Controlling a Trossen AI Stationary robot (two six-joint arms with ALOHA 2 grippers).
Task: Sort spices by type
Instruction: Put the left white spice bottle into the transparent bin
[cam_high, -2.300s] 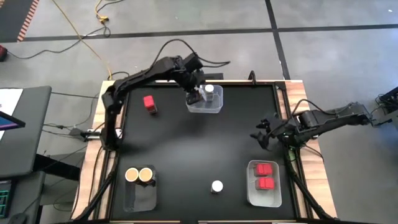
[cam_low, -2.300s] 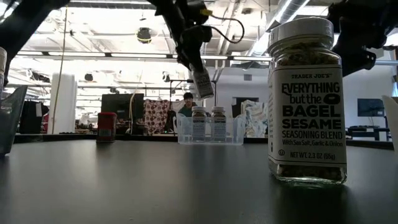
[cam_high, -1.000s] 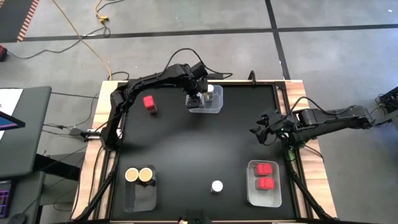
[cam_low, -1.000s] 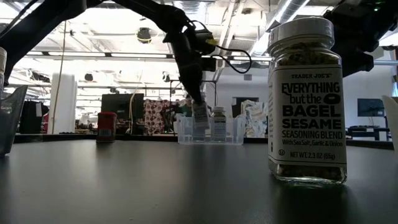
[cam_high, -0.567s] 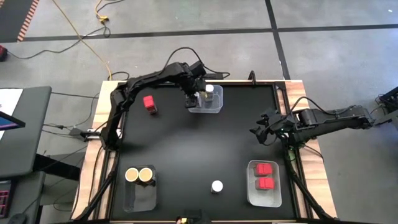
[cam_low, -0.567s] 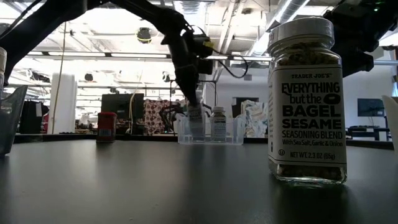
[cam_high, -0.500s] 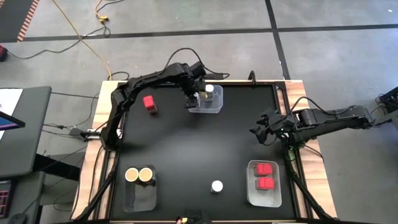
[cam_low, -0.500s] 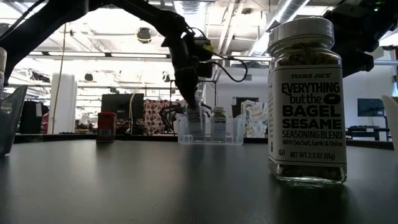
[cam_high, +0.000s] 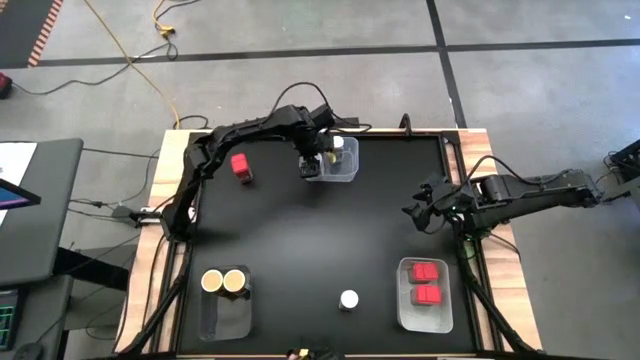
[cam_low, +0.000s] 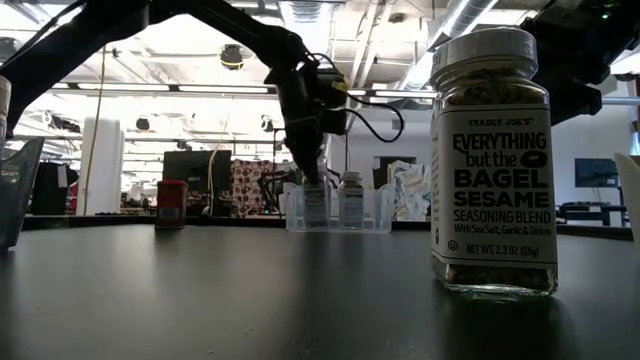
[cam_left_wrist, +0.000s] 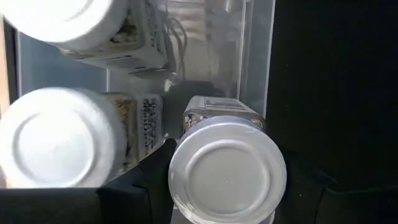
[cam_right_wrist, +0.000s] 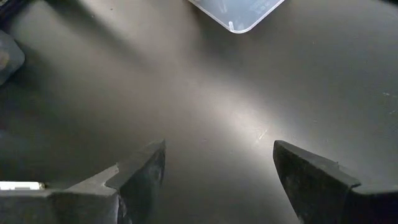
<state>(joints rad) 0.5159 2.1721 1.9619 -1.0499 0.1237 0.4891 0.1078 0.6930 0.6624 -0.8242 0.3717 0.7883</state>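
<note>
White-lidded jar (cam_left_wrist: 227, 177), held inside the clear bin (cam_high: 344, 172) at upper centre of the high view, clamped by the left gripper (cam_high: 312, 165); two more jars beside it. Right gripper (cam_high: 417, 215), mid-right, spread wide, empty.

The left arm reaches from its base at the tabletop's left edge across to the far middle, its wrist bent steeply down so the left end effector (cam_high: 314, 166) points at the surface, fingers (cam_left_wrist: 155, 171) clamped on a white-lidded jar (cam_left_wrist: 227, 171). The right arm lies low along the right edge, elbow out, its right end effector (cam_right_wrist: 217, 168) hanging above the tabletop with fingers spread wide.
</note>
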